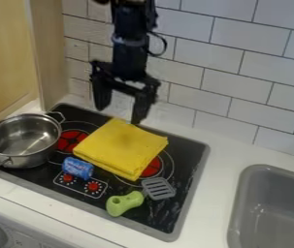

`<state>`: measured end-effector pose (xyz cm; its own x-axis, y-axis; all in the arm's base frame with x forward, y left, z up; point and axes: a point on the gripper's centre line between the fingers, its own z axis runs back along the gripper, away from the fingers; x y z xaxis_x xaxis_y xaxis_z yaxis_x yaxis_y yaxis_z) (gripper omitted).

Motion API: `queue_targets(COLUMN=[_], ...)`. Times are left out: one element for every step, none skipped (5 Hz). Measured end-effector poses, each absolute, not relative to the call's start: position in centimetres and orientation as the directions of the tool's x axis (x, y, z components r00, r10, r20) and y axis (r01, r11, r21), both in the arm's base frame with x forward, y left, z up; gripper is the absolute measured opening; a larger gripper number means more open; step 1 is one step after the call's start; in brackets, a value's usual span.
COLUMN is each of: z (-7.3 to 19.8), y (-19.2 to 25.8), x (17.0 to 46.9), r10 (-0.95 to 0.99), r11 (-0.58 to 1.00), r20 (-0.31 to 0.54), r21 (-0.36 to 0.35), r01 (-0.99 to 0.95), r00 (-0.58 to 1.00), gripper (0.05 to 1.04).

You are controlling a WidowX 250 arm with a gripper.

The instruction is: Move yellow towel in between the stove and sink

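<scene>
The robot's arm (129, 60) was black, nearly uniform in tone, with a thick, blocky upright section directly above the end effector (120, 114). Higher above the end effector, a thin, paler grey-blue band (128, 41) crossed that section. Beside it, above the end effector's right part as seen from the camera, a slim black cable (164, 42) bowed outward in a rounded loop. Farther above, a small brownish patch (135, 2) showed among the dark parts. The end effector itself was black, with a broad crosspiece (124, 87) and two chunky fingers (101, 94) that had angular, uneven outlines. Finer details were too blurred to tell.
</scene>
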<state>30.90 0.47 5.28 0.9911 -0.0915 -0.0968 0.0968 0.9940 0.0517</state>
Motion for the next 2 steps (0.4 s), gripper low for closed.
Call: queue_targets(z=[4.9,3.3], y=[0.6,0.1], x=[31.3,31.2], r10=[-0.076,-0.073], r11=[0.995,0.995], r20=[-0.073,-0.087], r21=[0.060,0.061], r01=[0.080,0.078], r00=[0.994,0.994], gripper=[0.999,0.999])
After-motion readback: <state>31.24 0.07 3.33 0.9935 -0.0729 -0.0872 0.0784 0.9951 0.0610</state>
